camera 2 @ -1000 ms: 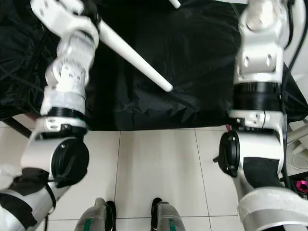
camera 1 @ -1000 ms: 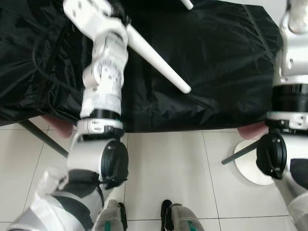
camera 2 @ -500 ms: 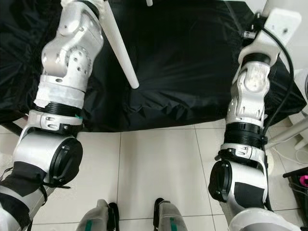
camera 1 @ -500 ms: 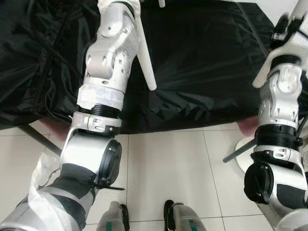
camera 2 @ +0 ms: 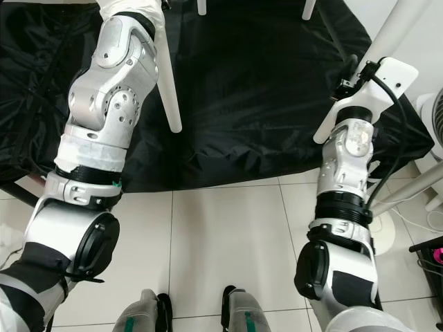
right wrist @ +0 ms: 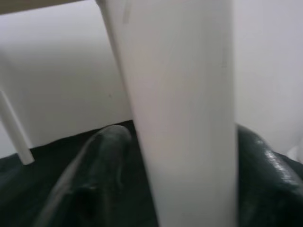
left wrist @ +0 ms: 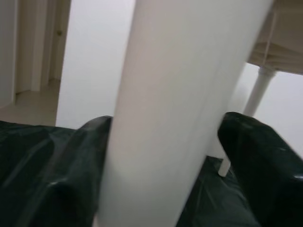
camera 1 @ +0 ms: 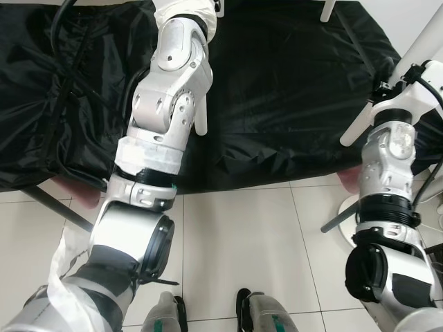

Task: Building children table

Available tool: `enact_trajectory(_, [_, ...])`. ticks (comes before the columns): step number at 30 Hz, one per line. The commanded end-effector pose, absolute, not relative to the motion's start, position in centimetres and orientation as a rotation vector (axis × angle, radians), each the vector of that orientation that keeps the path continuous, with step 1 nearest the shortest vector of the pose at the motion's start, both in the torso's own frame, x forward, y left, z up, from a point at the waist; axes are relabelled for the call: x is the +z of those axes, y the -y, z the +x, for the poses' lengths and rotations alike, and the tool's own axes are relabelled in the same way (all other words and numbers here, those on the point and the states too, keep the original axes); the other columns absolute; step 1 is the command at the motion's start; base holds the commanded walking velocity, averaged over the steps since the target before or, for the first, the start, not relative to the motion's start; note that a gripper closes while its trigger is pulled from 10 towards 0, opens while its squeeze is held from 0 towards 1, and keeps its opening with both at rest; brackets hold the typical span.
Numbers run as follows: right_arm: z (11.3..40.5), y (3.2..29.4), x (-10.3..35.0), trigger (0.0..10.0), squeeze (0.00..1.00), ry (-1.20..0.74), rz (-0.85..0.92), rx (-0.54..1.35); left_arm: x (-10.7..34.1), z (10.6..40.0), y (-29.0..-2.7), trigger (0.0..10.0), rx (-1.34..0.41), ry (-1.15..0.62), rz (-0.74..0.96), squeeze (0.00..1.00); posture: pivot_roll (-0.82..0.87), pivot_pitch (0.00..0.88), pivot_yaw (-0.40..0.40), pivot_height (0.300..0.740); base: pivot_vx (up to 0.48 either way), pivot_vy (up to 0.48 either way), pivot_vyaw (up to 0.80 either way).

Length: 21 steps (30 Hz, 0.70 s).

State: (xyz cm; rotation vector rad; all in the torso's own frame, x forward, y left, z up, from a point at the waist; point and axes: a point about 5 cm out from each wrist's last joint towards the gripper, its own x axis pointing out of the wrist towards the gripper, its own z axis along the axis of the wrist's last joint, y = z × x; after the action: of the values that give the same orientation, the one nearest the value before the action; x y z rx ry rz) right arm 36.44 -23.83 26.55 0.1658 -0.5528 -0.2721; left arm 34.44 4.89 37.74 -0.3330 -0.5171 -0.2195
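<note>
I hold a white children's table over a black cloth (camera 2: pixel 256 104). One white leg (camera 2: pixel 168 83) points down beside my raised left arm, and another leg (camera 2: pixel 387 34) slants down along my right arm. Two further leg ends (camera 2: pixel 201 7) (camera 2: pixel 308 8) show at the top edge. In the left wrist view my left gripper (left wrist: pixel 165 156) is shut on a leg (left wrist: pixel 180 94), a black finger (left wrist: pixel 66 175) on each side. The right gripper (right wrist: pixel 184 165) is shut on its leg (right wrist: pixel 180 85) the same way. The tabletop's underside (left wrist: pixel 284 42) shows above.
The black cloth drapes a low surface whose front edge hangs over the pale tiled floor (camera 2: pixel 228 228). A dark metal leg (camera 1: pixel 48 200) slants under its left end. A white fan (camera 2: pixel 432 111) and cables stand at the right. My feet (camera 2: pixel 228 311) are on the tiles.
The leg in my left gripper has swung from a slant across the cloth to nearly upright. My right arm has bent in, bringing its leg into view. Both far leg ends have shifted.
</note>
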Motion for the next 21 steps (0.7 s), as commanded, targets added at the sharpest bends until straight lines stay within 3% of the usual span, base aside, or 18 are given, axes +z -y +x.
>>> enact_trajectory(1, [37.4,21.1,24.7,10.0,1.0,0.465,0.178,-0.151,36.5,33.4,-1.1,10.0,-0.635,0.484,-0.235,1.0,-0.03,0.198,0.043,0.74,0.0,0.0,0.0])
enact_trajectory(3, [37.4,21.2,24.6,10.0,1.0,0.467,0.18,-0.152,36.4,33.3,-1.1,10.0,-0.634,0.479,-0.23,1.0,-0.03,0.198,0.043,0.74,0.0,0.0,0.0])
enact_trajectory(4, [37.4,21.3,24.7,10.0,1.0,0.471,0.177,-0.153,36.2,33.3,-1.1,10.0,-0.639,0.476,-0.217,0.53,-0.03,0.198,0.044,0.74,0.0,0.0,0.0])
enact_trajectory(5, [37.4,21.3,24.7,10.0,1.0,0.471,0.177,-0.153,36.2,33.3,-1.1,10.0,-0.639,0.476,-0.217,0.53,-0.03,0.198,0.044,0.74,0.0,0.0,0.0])
enact_trajectory(6, [37.4,21.3,24.8,10.0,0.68,0.478,0.193,-0.148,36.0,33.2,-1.0,10.0,-0.644,0.468,-0.207,0.0,-0.03,0.195,0.044,0.74,0.0,0.0,0.0])
enact_trajectory(7, [37.2,21.3,25.2,10.0,0.0,0.505,0.193,-0.135,35.6,33.1,-1.1,10.0,-0.661,0.464,-0.18,0.0,-0.03,0.195,0.044,0.74,0.0,0.0,0.0])
enact_trajectory(13, [36.6,21.2,25.5,10.0,0.0,0.552,0.172,-0.13,34.4,32.5,-1.5,10.0,-0.709,0.464,-0.147,0.0,-0.03,0.193,0.044,0.74,0.0,0.0,0.0])
enact_trajectory(21, [34.3,20.9,24.7,10.0,0.0,0.611,0.132,-0.133,30.6,31.3,-4.4,10.0,-0.726,0.421,-0.082,0.0,-0.02,0.195,0.042,0.74,0.0,0.0,0.0])
